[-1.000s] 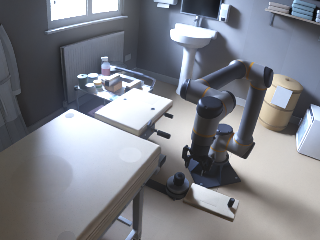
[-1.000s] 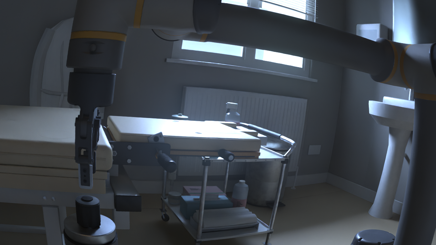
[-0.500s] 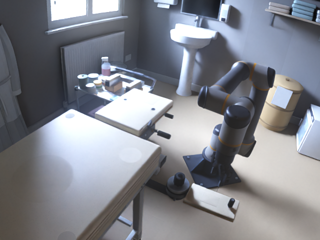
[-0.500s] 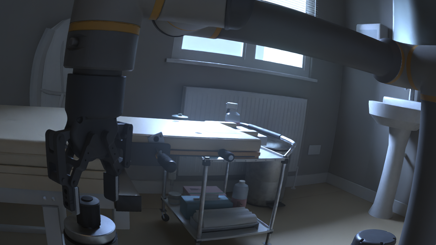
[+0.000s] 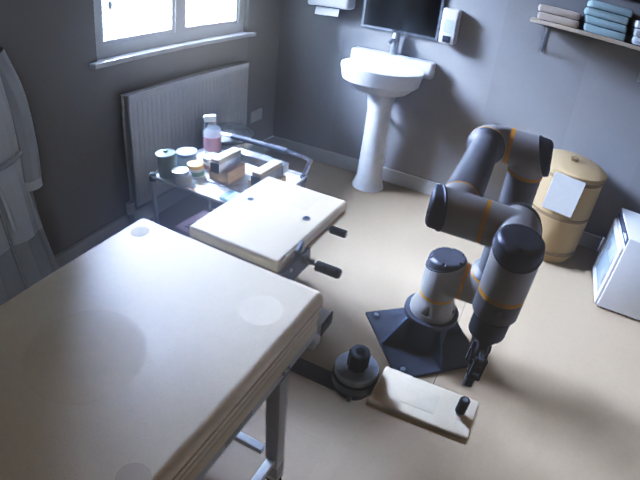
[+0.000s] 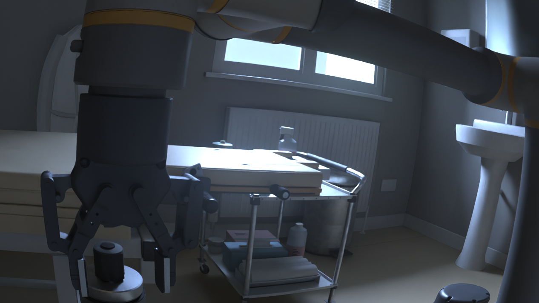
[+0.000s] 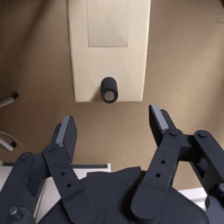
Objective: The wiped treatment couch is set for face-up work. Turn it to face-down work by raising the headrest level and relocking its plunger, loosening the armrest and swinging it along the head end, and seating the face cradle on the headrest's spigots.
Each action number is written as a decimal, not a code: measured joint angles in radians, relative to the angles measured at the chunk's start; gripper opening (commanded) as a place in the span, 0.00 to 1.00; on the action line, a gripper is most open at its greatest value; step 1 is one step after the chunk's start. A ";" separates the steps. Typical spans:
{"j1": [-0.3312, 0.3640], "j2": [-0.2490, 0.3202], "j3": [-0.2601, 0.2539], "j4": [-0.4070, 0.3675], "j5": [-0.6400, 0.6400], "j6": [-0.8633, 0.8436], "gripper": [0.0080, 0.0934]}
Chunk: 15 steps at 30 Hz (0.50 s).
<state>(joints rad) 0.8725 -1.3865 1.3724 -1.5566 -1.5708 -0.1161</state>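
Note:
The cream armrest pad [image 5: 421, 403] sticks out sideways from the couch on a dark arm, pivoting at a round clamp hub with a black knob [image 5: 358, 357]. A short black peg [image 5: 462, 405] stands at the pad's outer end. My gripper [image 5: 474, 371] hangs open and empty just above and beyond that end; in the wrist camera the peg [image 7: 109, 89] sits ahead of my open fingers [image 7: 112, 125]. The headrest [image 5: 269, 220] lies level at the couch's head end, two black handles [image 5: 328, 268] jutting from its bracket. A wooden U-shaped face cradle [image 5: 268, 169] rests on the trolley.
The trolley [image 5: 227, 170] with jars, a bottle and boxes stands beyond the headrest, near the radiator. My own base [image 5: 421, 336] sits on the floor next to the armrest. A sink pedestal [image 5: 375, 139], a tan bin [image 5: 568, 204] and a white box [image 5: 618, 263] line the far wall.

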 measured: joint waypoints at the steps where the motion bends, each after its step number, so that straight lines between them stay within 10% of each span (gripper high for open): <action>1: 0.004 0.001 -0.001 0.000 0.000 0.026 0.80; 15: 0.023 0.008 -0.009 0.002 0.000 0.157 0.77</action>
<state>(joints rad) 0.8956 -1.3788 1.3631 -1.5551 -1.5708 0.0409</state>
